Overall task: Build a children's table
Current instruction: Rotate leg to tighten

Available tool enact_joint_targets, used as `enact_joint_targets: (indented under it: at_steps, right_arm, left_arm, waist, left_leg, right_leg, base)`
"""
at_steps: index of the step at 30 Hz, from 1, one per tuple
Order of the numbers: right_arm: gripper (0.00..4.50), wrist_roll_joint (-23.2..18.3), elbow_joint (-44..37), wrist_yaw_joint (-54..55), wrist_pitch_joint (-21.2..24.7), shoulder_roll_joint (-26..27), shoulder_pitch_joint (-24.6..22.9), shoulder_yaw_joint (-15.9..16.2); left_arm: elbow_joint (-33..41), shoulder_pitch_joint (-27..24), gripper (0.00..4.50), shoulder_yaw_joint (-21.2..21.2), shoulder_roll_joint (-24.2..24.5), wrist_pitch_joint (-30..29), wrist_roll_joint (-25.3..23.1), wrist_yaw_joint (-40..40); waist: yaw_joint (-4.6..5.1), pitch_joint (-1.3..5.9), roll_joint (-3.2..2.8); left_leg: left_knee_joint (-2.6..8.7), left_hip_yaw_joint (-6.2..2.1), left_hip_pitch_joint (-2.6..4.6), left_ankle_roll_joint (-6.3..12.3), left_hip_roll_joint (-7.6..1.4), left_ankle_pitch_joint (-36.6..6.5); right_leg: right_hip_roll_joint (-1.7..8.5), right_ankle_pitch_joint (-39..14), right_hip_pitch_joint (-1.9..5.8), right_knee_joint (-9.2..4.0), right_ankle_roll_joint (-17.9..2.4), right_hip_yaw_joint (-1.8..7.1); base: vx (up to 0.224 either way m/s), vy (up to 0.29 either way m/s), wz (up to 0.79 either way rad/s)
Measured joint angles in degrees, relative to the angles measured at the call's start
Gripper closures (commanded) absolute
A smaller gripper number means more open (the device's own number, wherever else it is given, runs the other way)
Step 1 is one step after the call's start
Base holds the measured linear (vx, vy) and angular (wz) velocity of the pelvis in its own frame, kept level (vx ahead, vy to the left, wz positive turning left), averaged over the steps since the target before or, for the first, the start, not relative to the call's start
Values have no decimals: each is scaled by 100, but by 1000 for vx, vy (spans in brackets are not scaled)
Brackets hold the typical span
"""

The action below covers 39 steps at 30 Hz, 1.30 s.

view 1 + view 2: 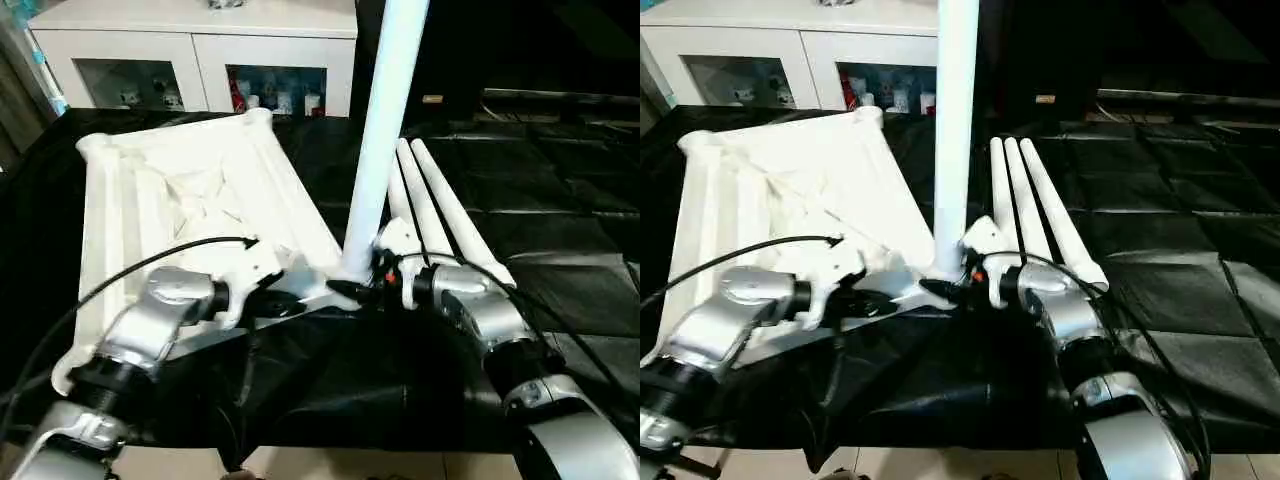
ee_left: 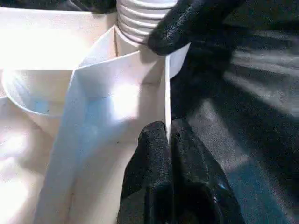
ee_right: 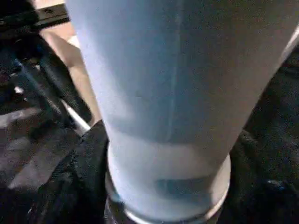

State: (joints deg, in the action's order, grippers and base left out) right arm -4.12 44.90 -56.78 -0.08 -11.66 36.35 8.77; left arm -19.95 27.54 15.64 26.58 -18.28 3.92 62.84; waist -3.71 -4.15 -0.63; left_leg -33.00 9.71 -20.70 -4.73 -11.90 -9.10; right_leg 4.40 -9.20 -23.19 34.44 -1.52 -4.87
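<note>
Lying upside down on the black cover (image 1: pixel 560 290), the tabletop (image 1: pixel 180 200) is showing its ribbed underside, and one leg (image 1: pixel 385 130) is standing upright in the corner socket nearest to the robot. The left pincer (image 2: pixel 168 135) is clenched on a thin rib (image 2: pixel 166 93) of the tabletop, just beside that socket, with its two black fingers (image 2: pixel 149 158) pressing together on the rib's edge. The right pincer (image 1: pixel 362 290) is reaching to the foot of the standing leg from the other side; its fingers are lying on both sides of the leg's base, but I cannot tell if they are really gripping it. Beyond the right pincer, three more legs (image 1: pixel 440 210) are lying side by side on the cover. Behind everything a white cabinet (image 1: pixel 200 50) is standing.
</note>
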Motion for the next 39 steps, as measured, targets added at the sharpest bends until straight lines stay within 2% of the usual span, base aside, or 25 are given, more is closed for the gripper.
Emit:
enact_joint_targets:
  at_steps: [8, 10, 13, 17, 20, 23, 25, 26, 29, 30, 31, 34, 39]
  right_arm:
    - [178, 16, -52, 115, 70, 75, -25, 21]
    - [178, 44, 146, 742, 43, 290, 32, -110]
    - [178, 121, 577, 2080, 86, 653, 261, -403]
    - [178, 54, 990, 3453, 226, 1038, 518, -793]
    - [178, 41, 1219, 4074, 241, 1143, 677, -900]
    - [178, 237, 1404, 4419, 175, 1208, 819, -876]
    - [178, 273, 1482, 4441, 102, 1212, 845, -877]
    - [122, 274, 1501, 4441, 63, 1213, 845, -879]
    - [102, 261, 1545, 4375, -13, 1256, 847, -885]
    - [73, 253, 1552, 4312, -31, 1257, 846, -885]
    - [64, 253, 1554, 4216, -38, 1253, 846, -885]
    - [64, 258, 1557, 3895, -62, 1239, 843, -878]
    - [64, 270, 1204, 2623, -165, 822, 564, -564]
  left_arm:
    - [-57, -3, 450, -37, 1, -16, 30, -1]
    - [-174, 41, 450, -142, -139, -104, 4, -276]
    - [-578, 357, 450, -213, -627, -291, -141, -994]
    - [-1007, 675, 450, -230, -1166, -462, -207, -1746]
    - [-1232, 830, 450, -241, -1458, -504, -259, -2143]
    - [-1331, 885, 450, -261, -1630, -511, -303, -2320]
    - [-1362, 901, 450, -271, -1654, -507, -323, -2327]
    - [-1362, 901, 450, -272, -1658, -504, -334, -2327]
    - [-1371, 898, 450, -267, -1624, -437, -371, -2335]
    - [-1367, 890, 450, -265, -1596, -421, -368, -2331]
    - [-1339, 866, 450, -263, -1557, -401, -365, -2315]
    - [-1259, 811, 450, -261, -1459, -381, -367, -2239]
    - [-1004, 600, 450, -227, -1052, -167, -364, -1752]
  waist:
    - [18, 1, 2]
    - [38, 6, 6]
    - [64, 7, 5]
    - [43, 17, -11]
    - [18, 22, -17]
    - [19, 34, -35]
    - [19, 38, -35]
    - [19, 39, -37]
    - [40, 41, -34]
    - [52, 41, -34]
    - [59, 41, -34]
    - [94, 42, -32]
    - [140, 45, -33]
  left_leg:
    - [-11, -2, 2, 0, 0, 1]
    - [-11, -2, 16, -1, 0, 1]
    - [-18, -4, 29, -2, 1, 2]
    - [-20, -6, 39, -2, 6, 2]
    - [-20, -4, 37, -1, 6, 2]
    - [-27, -6, 32, -1, 8, 2]
    - [-27, -6, 32, -1, 8, 2]
    - [-27, -6, 31, -1, 8, 2]
    - [-26, -6, 31, -1, 6, 2]
    - [-25, -7, 31, -1, 6, 2]
    - [-25, -8, 31, 0, 6, 2]
    - [-21, -8, 32, 0, 4, 2]
    - [-7, -10, 32, 0, 1, 2]
  right_leg:
    - [0, 1, 3, 3, 0, 3]
    - [0, 0, 10, 9, 0, 4]
    - [0, -13, 15, 8, 23, 8]
    - [4, -14, 25, 3, 25, 17]
    - [6, -15, 38, -6, 27, 18]
    - [10, -15, 38, -8, 27, 22]
    - [11, -16, 39, -8, 29, 22]
    - [11, -16, 39, -9, 29, 22]
    - [10, -16, 34, -8, 29, 19]
    - [10, -16, 33, -8, 29, 19]
    - [10, -16, 32, -8, 29, 18]
    - [10, -16, 26, -8, 29, 13]
    - [9, -16, 25, -6, 30, 6]
  base:
    - [0, 0, 0]
    - [0, 0, 0]
    - [0, 0, 0]
    - [0, 0, 0]
    - [0, 0, 0]
    - [0, 0, 0]
    - [0, 0, 0]
    - [0, 0, 0]
    - [0, 0, 0]
    - [0, 0, 0]
    - [0, 0, 0]
    - [0, 0, 0]
    - [0, 0, 0]
